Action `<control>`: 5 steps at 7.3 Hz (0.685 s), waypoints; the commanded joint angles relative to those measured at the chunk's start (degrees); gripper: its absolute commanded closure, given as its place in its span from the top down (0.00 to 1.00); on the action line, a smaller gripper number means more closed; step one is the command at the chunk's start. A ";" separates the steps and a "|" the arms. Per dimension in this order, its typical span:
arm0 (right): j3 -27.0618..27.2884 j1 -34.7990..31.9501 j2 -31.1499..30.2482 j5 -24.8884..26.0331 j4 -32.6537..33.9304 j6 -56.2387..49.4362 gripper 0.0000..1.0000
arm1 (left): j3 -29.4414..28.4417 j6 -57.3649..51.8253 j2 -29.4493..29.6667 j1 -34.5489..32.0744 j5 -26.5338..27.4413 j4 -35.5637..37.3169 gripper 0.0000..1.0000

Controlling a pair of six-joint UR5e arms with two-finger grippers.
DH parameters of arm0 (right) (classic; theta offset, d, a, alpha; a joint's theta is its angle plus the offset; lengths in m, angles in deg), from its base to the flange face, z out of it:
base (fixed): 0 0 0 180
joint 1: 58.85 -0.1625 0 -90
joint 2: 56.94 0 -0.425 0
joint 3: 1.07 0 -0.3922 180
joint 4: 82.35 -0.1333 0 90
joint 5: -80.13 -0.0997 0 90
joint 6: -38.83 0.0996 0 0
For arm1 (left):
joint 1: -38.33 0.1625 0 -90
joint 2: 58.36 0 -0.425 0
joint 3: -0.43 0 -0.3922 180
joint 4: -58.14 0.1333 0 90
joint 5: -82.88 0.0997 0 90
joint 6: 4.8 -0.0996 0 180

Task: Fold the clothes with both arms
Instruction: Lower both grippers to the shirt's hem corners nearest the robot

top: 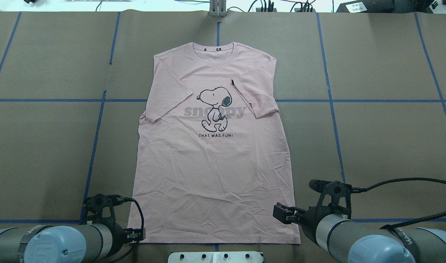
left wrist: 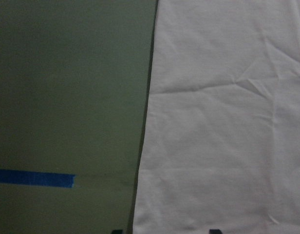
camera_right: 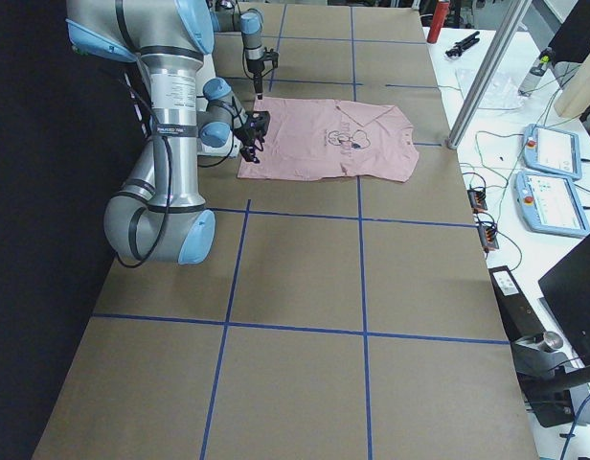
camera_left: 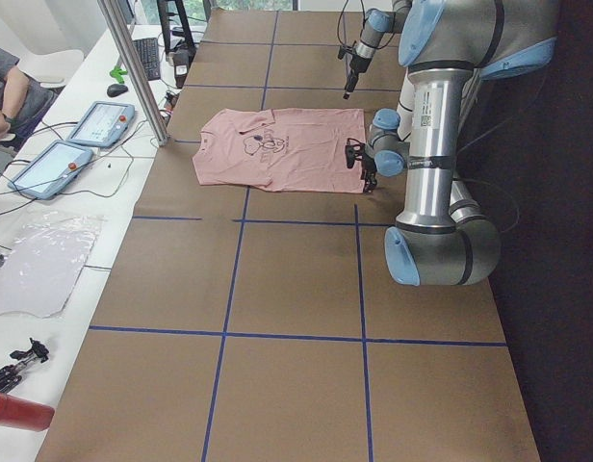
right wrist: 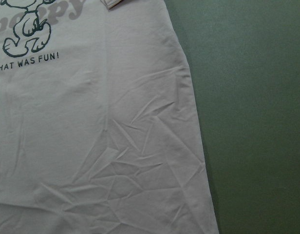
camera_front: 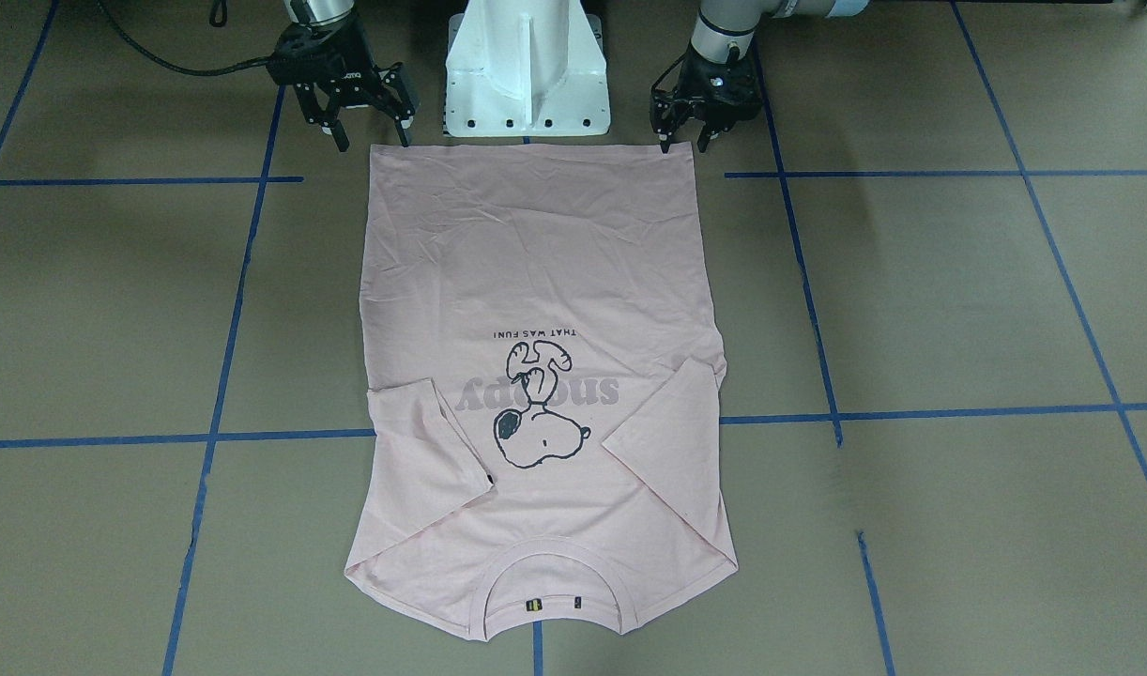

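Note:
The pale pink T-shirt (camera_front: 536,263) lies flat and face up on the table, Snoopy print showing. Both sleeves are folded in over the front. Its collar is far from the robot and its hem is by the base. It also shows in the overhead view (top: 212,171). My left gripper (camera_front: 684,141) is open and empty at the hem's left corner. In the left wrist view its fingertips (left wrist: 214,231) straddle the shirt's edge (left wrist: 223,122). My right gripper (camera_front: 372,136) is open and empty at the hem's right corner. The right wrist view shows only shirt (right wrist: 91,146) and table.
The white pedestal base (camera_front: 527,84) stands just behind the hem, between the arms. Blue tape lines (top: 44,100) cross the brown table. Teach pendants (camera_left: 99,123) and a metal pole (camera_left: 133,67) stand along the operators' side.

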 commanded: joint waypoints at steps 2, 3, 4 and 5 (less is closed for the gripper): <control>-0.09 -0.06 -0.42 0.01 0.07 0.02 0.97 | -0.47 -0.15 0.08 0.61 -0.01 0.00 0.51; -0.09 0.03 -0.68 0.01 -0.02 0.02 0.97 | -0.55 -0.33 0.08 0.79 -0.01 0.00 0.51; -0.09 0.03 -0.68 0.10 -0.02 0.02 0.97 | -0.55 -0.42 0.08 0.79 -0.10 0.00 0.51; -0.09 0.03 -0.68 0.01 -0.02 0.02 0.97 | -0.55 -0.51 0.08 0.79 -0.10 0.00 0.49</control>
